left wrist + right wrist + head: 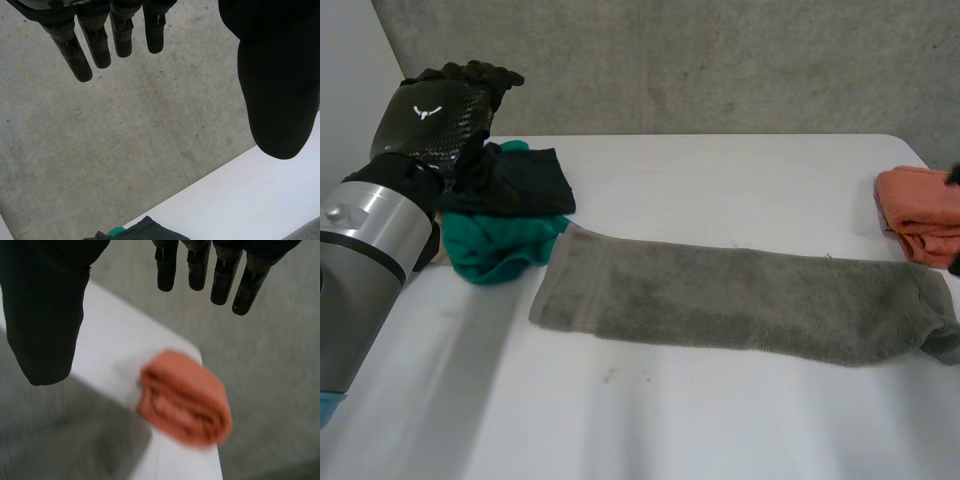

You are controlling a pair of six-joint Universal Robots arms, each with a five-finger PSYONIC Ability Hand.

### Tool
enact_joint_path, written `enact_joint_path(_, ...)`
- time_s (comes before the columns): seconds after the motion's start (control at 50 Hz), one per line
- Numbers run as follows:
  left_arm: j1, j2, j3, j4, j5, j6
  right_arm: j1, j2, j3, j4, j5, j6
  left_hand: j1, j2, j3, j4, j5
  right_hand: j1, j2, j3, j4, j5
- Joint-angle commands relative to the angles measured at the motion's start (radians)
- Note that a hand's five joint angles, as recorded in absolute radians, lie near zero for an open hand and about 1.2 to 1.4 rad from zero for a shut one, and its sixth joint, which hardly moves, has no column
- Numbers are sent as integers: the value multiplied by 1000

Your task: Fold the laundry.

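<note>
We see the grey towel [740,300] lying flat on the white bench [720,170], folded into a long narrow strip. In the head view its long axis runs roughly from nine o'clock to three o'clock, with the three o'clock end dipping a little toward the near edge. That end is bunched and stops short of the bench's edge, while the nine o'clock end is cut square.

Just past the towel's nine o'clock end, toward ten o'clock, a green cloth [500,250] lies crumpled. A black cloth [520,180] is heaped on top of it. The green cloth touches, or almost touches, the towel's corner. At about two o'clock from the towel an orange cloth [920,215] sits folded at the bench's edge, near the towel's end but apart from it.

The left hand [435,120] hangs raised over the black cloth at the bench's ten o'clock corner. In its wrist view its fingers [100,45] are straight and slightly apart, the thumb stands wide of them, and they hold nothing. The concrete wall [720,60] lies beyond them.

The right hand [45,315] hovers above the bench by the towel's three o'clock end. Its fingers [200,270] are straight, a little spread and empty, the thumb well clear, and the orange cloth lies below the fingertips.
</note>
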Motion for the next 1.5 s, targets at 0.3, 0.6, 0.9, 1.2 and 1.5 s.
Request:
enact_joint_path(0.3,-12,-23,-19,35,1,2,-234,255,178,-235,-183,42,-31,-32,-35,-30,-46,56,29,38,17,7)
enact_joint_path(0.6,-24,-45,-19,36,3,5,-236,318,155,-232,-189,39,-28,-29,-32,-27,-43,197,170,179,158,148)
enact_joint_path(0.9,-24,-42,-18,36,3,8,-320,309,86,-206,-194,-122,-31,-32,-35,-30,-46,1200,1173,1183,1161,1151)
enact_joint_path(1.2,-18,-36,-16,36,3,14,83,228,-80,-275,-131,-369,-31,-32,-35,-30,-46,1200,1173,1183,1161,1151)
enact_joint_path(1.5,5,-33,-21,36,0,14,732,496,-152,-623,-328,-464,-31,-32,-35,-30,-46,1200,1173,1183,1161,1151)
